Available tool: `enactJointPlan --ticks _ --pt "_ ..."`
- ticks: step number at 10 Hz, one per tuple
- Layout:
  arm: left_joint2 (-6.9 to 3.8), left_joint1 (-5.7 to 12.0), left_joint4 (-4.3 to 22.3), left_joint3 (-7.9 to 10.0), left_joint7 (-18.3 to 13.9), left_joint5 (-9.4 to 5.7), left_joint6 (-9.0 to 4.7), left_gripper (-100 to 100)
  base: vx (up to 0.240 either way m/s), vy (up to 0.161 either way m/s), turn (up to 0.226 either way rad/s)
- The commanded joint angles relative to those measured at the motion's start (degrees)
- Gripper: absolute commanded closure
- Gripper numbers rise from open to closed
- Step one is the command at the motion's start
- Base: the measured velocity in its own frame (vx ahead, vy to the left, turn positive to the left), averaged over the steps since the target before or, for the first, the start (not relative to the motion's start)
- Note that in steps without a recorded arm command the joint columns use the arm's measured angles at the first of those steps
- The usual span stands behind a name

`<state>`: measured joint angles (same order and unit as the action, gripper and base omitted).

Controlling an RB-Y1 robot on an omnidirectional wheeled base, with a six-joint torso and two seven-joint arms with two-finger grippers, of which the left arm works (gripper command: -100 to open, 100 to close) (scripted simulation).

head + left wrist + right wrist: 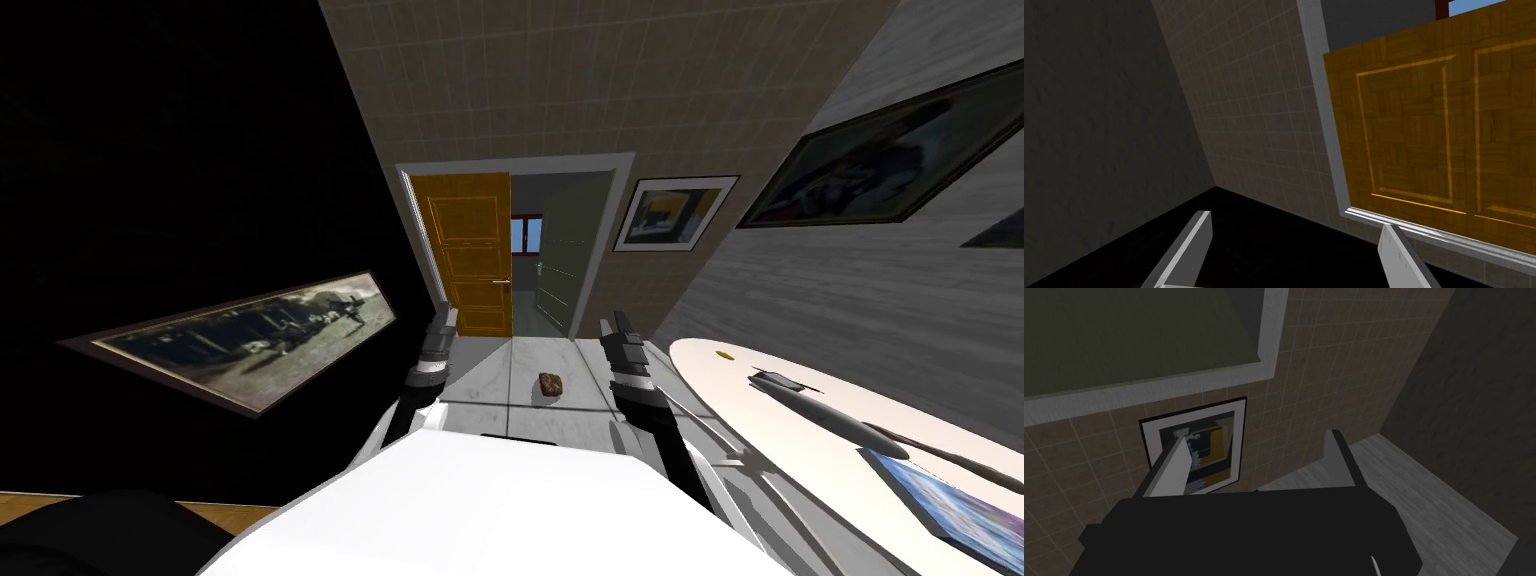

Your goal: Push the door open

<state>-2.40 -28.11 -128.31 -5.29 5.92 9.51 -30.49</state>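
The orange door [468,250] is judged partly open, not yet touched; the left gripper [1296,220] and right gripper [1258,438] are held with fingers apart, empty.

Both my arms reach forward from the shoulders, side by side and well apart, forearms roughly parallel. My left gripper [444,318] points ahead with its fingers [1189,245] spread wide, holding nothing. My right gripper [612,328] sits at about the same reach, its fingers [1174,470] also apart and empty. Both wrists are straight.
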Motion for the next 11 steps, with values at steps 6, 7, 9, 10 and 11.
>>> enactJointPlan --ticks 6,7,9,10,11 --pt "-0.98 3.43 5.03 -2.81 4.52 6.89 5.70 -100 0.062 0.069 0.008" --pt "-1.14 3.88 5.74 -3.16 5.12 7.86 6.49 -100 0.071 0.070 0.005" --pt "-1.60 5.30 7.98 -4.27 7.02 10.88 8.97 -100 0.090 0.096 0.013" --pt "-1.74 5.82 8.81 -4.68 7.72 12.00 9.89 -100 0.083 0.083 0.004" --pt "-1.87 6.35 9.63 -5.08 8.42 13.11 10.81 -100 0.087 0.070 0.008"
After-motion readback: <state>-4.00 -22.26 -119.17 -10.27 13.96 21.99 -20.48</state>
